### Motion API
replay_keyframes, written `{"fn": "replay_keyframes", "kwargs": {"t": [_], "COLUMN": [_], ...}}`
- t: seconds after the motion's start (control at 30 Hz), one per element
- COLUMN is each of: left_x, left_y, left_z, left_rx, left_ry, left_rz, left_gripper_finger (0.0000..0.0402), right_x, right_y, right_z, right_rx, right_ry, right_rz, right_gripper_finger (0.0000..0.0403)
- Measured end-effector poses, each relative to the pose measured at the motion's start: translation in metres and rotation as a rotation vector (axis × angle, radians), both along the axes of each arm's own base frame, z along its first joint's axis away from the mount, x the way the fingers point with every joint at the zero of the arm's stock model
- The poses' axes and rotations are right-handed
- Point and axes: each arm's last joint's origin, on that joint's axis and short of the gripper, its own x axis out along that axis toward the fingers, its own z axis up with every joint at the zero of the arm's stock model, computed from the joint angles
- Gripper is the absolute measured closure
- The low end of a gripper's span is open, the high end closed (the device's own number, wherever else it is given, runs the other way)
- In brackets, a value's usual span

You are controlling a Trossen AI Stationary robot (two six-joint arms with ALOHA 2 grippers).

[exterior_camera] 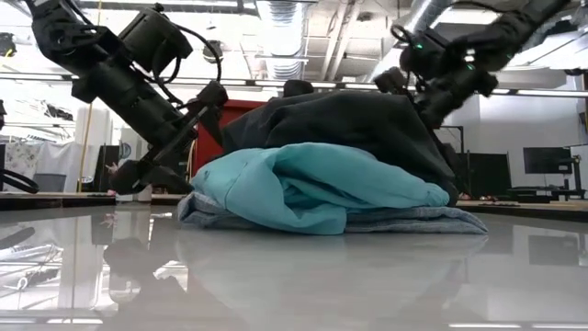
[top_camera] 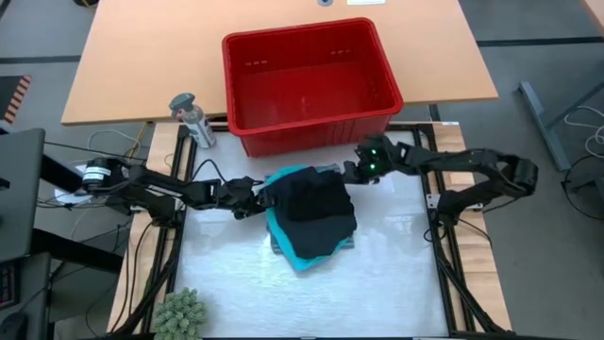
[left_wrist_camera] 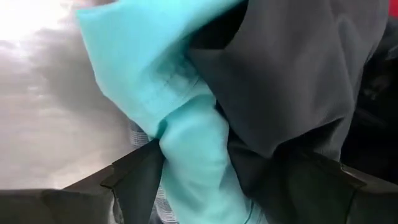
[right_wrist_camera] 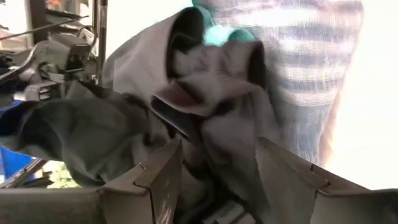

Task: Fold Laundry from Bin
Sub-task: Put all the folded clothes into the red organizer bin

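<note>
The laundry lies heaped in the middle of the white table. A black garment (top_camera: 316, 212) is on top, a turquoise one (top_camera: 293, 247) under it, and a blue-grey striped one (exterior_camera: 441, 221) at the bottom, flat on the table. My left gripper (top_camera: 257, 198) is at the heap's left edge, open around cloth. My right gripper (top_camera: 342, 172) is at its far right corner, open over the black garment. The red bin (top_camera: 311, 132) stands just beyond the heap; no cloth shows inside it. My left gripper has a bunched fold of turquoise cloth (left_wrist_camera: 193, 155) and the black garment's edge (left_wrist_camera: 261, 149) between its two fingers. It comes nearly level from the table's left. The cloth is raised a little there, and the rest lies on the heap. My right gripper has a crumpled bunch of the black garment (right_wrist_camera: 214, 137) between its two fingers, several layers thick. It comes slanting down from the table's far right. That end is lifted, so the black cloth (exterior_camera: 349, 115) arches over the turquoise.
A small grey bottle (top_camera: 193, 118) stands left of the bin. A green spiky plant-like object (top_camera: 179, 312) sits at the table's near left corner. Bare white surface lies to the right of and in front of the heap. The wooden table (top_camera: 142, 57) holds the bin's far part.
</note>
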Motion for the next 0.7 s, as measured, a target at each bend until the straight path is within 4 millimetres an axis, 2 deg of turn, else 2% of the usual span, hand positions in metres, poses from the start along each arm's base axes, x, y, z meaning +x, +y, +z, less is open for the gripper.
{"fn": "replay_keyframes", "kwargs": {"t": [0.1,0.23,0.37,0.5,0.7], "left_x": [0.001,0.001,-0.001,-0.013,-0.024], "left_y": [0.000,-0.002,0.000,0.000,-0.020], "left_z": [-0.003,-0.007,0.013,0.022,0.027], "left_rx": [-0.017,-0.079,-0.099,-0.070,-0.096], "left_ry": [0.007,0.027,-0.051,0.062,0.147], "left_rz": [0.007,-0.071,-0.058,-0.071,-0.080], "left_gripper_finger": [0.0106,0.0106,0.0106,0.0106,0.0106], "right_x": [-0.006,-0.008,-0.004,-0.003,-0.002], "right_y": [0.003,0.007,0.008,0.010,0.009], "right_z": [-0.016,-0.034,-0.036,-0.036,-0.035], "right_rx": [0.021,0.061,0.038,0.015,-0.019], "right_ry": [-0.043,0.003,-0.014,-0.010,-0.016], "right_rz": [-0.024,-0.001,0.021,0.017,0.009], "right_gripper_finger": [0.0168,0.0158,0.0152,0.0152,0.0152]}}
